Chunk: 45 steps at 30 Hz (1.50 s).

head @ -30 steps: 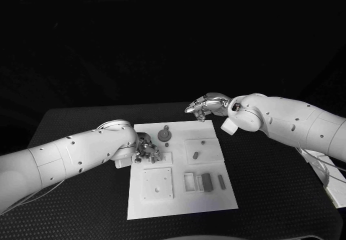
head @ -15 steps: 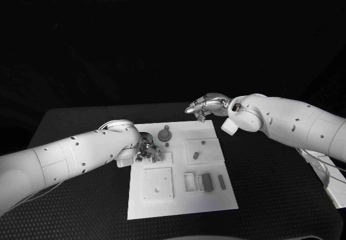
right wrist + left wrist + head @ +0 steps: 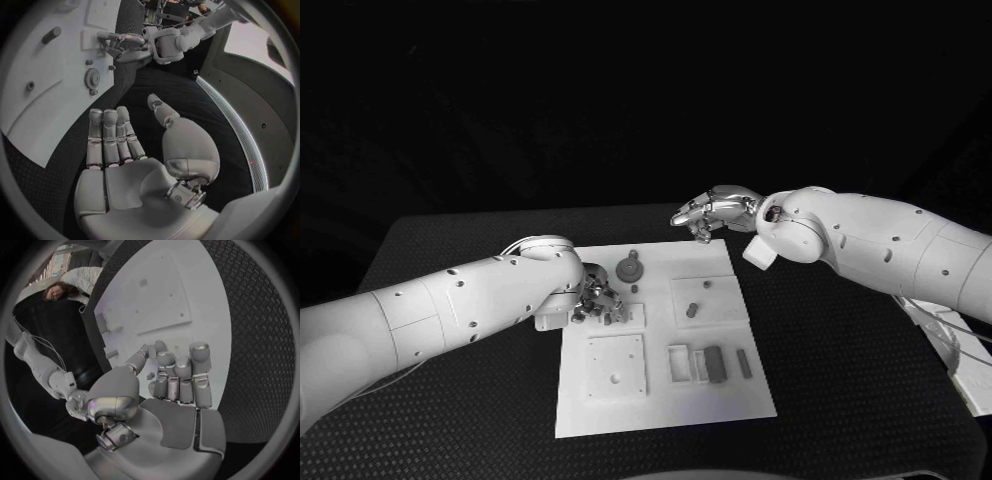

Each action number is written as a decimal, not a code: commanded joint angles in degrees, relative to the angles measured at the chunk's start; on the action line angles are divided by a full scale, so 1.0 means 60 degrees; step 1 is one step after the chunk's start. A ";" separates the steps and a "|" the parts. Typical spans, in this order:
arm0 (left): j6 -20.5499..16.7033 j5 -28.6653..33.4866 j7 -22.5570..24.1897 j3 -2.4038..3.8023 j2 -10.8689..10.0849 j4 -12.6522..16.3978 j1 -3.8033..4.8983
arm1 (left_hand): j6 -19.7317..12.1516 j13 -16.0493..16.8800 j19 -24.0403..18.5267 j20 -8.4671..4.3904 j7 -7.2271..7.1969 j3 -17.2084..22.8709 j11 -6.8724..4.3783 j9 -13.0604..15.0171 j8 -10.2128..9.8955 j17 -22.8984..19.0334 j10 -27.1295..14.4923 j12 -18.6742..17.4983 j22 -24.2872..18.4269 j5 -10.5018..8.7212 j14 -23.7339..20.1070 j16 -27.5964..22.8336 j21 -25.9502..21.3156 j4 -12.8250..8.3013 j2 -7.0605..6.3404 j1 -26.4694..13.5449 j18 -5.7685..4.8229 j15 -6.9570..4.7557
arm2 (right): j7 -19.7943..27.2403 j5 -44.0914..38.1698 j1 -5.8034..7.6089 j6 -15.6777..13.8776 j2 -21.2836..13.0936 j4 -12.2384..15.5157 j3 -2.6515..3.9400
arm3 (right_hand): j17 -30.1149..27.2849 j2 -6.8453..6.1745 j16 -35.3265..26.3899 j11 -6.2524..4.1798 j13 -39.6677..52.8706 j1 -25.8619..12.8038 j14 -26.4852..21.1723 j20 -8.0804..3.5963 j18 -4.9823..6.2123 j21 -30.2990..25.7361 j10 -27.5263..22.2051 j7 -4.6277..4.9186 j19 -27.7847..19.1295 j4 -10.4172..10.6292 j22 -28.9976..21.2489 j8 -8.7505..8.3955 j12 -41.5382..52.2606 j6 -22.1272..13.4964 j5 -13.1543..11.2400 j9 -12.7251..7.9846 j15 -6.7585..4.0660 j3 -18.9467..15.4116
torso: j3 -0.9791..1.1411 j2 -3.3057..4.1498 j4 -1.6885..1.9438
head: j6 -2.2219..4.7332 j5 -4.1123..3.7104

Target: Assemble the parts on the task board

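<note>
Now I see the white task board [image 3: 661, 400] at table centre. My left hand [image 3: 594, 298] rests at its nine o'clock edge, fingers curled on a small part [image 3: 606, 318]. My right hand [image 3: 711, 212], fingers loosely apart and empty, hovers at one o'clock.

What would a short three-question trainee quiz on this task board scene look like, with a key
1. True or false: the right hand rests on the task board.
2. Which hand has its fingers down at the board's left edge? A) left B) right
3. Fill in: the gear lies near the board's ____ edge, far or near from the robot.

Key: 1 false, it hovers past the far edge holding nothing. 2 A, the left hand. 3 far.
</note>
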 commanded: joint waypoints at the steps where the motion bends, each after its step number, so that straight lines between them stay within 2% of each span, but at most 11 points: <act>1: 0.0436 0.0100 -0.0358 -0.0044 -0.0005 -0.0049 -0.0042 | 0.0042 -0.0012 -0.0068 -0.0182 -0.0049 -0.0027 -0.0055 0.0050 0.0030 -0.0011 -0.0038 0.0050 0.0167 -0.0005 0.0005 0.0051 0.0005 0.0059 0.0782 0.0719 0.0584 -0.0238 | 0.0052 -0.0032 -0.0006 0.0112 0.0000 0.0022 0.0003 | -0.0015 0.0013 0.0043 0.0010 -0.0010 -0.0067 -0.0066 0.0044 0.0127 -0.0032 -0.0051 0.0081 0.0039 0.0039 -0.0010 -0.0055 0.0062 -0.0009 -0.0054 -0.0011 -0.0010 0.0031 | -0.0005 -0.0002 0.0003 | 0.0007 -0.0001; 5: 0.0380 0.0199 -0.0407 -0.0044 0.0004 -0.0074 -0.0041 | 0.0083 -0.0015 -0.0067 -0.0188 -0.0065 -0.0083 -0.0070 0.0148 0.0024 -0.0017 -0.0042 0.0052 0.0164 -0.0022 -0.0003 0.0055 -0.0003 0.0235 0.0633 0.0561 0.0579 -0.0252 | 0.0052 -0.0032 -0.0006 0.0111 -0.0008 0.0029 0.0002 | -0.0016 0.0013 0.0043 0.0010 -0.0010 -0.0066 -0.0067 0.0044 0.0127 -0.0032 -0.0051 0.0082 0.0039 0.0039 -0.0010 -0.0055 0.0063 -0.0009 -0.0054 -0.0011 -0.0010 0.0031 | -0.0007 0.0000 0.0007 | 0.0009 0.0001; 10: 0.0277 0.0245 -0.0408 -0.0044 0.0002 -0.0111 -0.0041 | 0.0044 -0.0020 -0.0084 -0.0201 -0.0060 -0.0333 -0.0066 0.0216 -0.0079 -0.0027 -0.0063 0.0045 0.0154 -0.0041 -0.0024 0.0057 -0.0032 0.0707 0.0152 -0.0015 0.0585 -0.0253 | 0.0050 -0.0032 -0.0006 0.0105 -0.0013 0.0032 0.0002 | -0.0016 0.0011 0.0043 0.0011 -0.0012 -0.0066 -0.0068 0.0044 0.0127 -0.0033 -0.0051 0.0082 0.0038 0.0038 -0.0010 -0.0055 0.0063 -0.0010 -0.0054 -0.0012 -0.0010 0.0031 | -0.0007 -0.0002 0.0003 | 0.0014 0.0011; 13: 0.0095 0.0253 -0.0385 -0.0044 -0.0006 -0.0113 -0.0041 | 0.0039 -0.0018 -0.0088 -0.0221 -0.0062 -0.0369 -0.0070 0.0239 -0.0127 -0.0031 -0.0072 0.0045 0.0151 -0.0044 -0.0032 0.0061 -0.0045 0.0887 -0.0016 -0.0212 0.0608 -0.0257 | 0.0050 -0.0032 -0.0006 0.0105 -0.0017 0.0029 0.0002 | -0.0017 0.0011 0.0043 0.0011 -0.0012 -0.0066 -0.0068 0.0044 0.0127 -0.0034 -0.0051 0.0082 0.0038 0.0038 -0.0010 -0.0056 0.0064 -0.0011 -0.0054 -0.0012 -0.0010 0.0031 | -0.0007 -0.0002 0.0003 | 0.0014 0.0011; 20: -0.0090 0.0254 -0.0362 -0.0043 -0.0004 -0.0115 -0.0041 | 0.0041 -0.0014 -0.0080 -0.0236 -0.0067 -0.0330 -0.0076 0.0280 -0.0187 -0.0035 -0.0077 0.0050 0.0153 -0.0044 -0.0033 0.0072 -0.0048 0.1066 -0.0138 -0.0343 0.0634 -0.0266 | 0.0053 -0.0032 -0.0006 0.0110 -0.0013 0.0019 0.0002 | -0.0018 0.0011 0.0043 0.0011 -0.0014 -0.0065 -0.0069 0.0044 0.0127 -0.0034 -0.0052 0.0082 0.0037 0.0038 -0.0009 -0.0056 0.0064 -0.0011 -0.0054 -0.0012 -0.0009 0.0031 | -0.0009 -0.0001 0.0001 | 0.0025 0.0004; 28: -0.0163 0.0181 -0.0352 -0.0041 -0.0020 -0.0166 -0.0043 | 0.0065 -0.0009 -0.0071 -0.0247 -0.0078 -0.0323 -0.0087 0.0340 -0.0254 -0.0044 -0.0074 0.0058 0.0155 -0.0044 -0.0028 0.0084 -0.0050 0.1243 -0.0612 -0.0486 0.0665 -0.0278 | 0.0054 -0.0032 -0.0006 0.0119 -0.0011 0.0010 0.0002 | -0.0019 0.0011 0.0043 0.0011 -0.0015 -0.0065 -0.0071 0.0044 0.0127 -0.0035 -0.0052 0.0082 0.0036 0.0038 -0.0009 -0.0056 0.0065 -0.0013 -0.0054 -0.0012 -0.0009 0.0032 | -0.0006 0.0001 0.0001 | 0.0023 -0.0002; 45: -0.0427 0.0078 -0.0300 -0.0040 -0.0014 -0.0199 -0.0044 | 0.0097 -0.0012 -0.0039 -0.0243 -0.0085 -0.0246 -0.0094 0.0409 -0.0327 -0.0057 -0.0061 0.0057 0.0151 -0.0044 -0.0013 0.0095 -0.0051 0.1318 -0.0964 -0.0472 0.0688 -0.0287 | 0.0057 -0.0032 -0.0006 0.0129 -0.0009 0.0004 0.0002 | -0.0022 0.0010 0.0044 0.0012 -0.0019 -0.0064 -0.0072 0.0045 0.0127 -0.0037 -0.0053 0.0083 0.0035 0.0038 -0.0008 -0.0057 0.0066 -0.0015 -0.0054 -0.0013 -0.0008 0.0032 | -0.0005 0.0002 0.0007 | -0.0005 -0.0017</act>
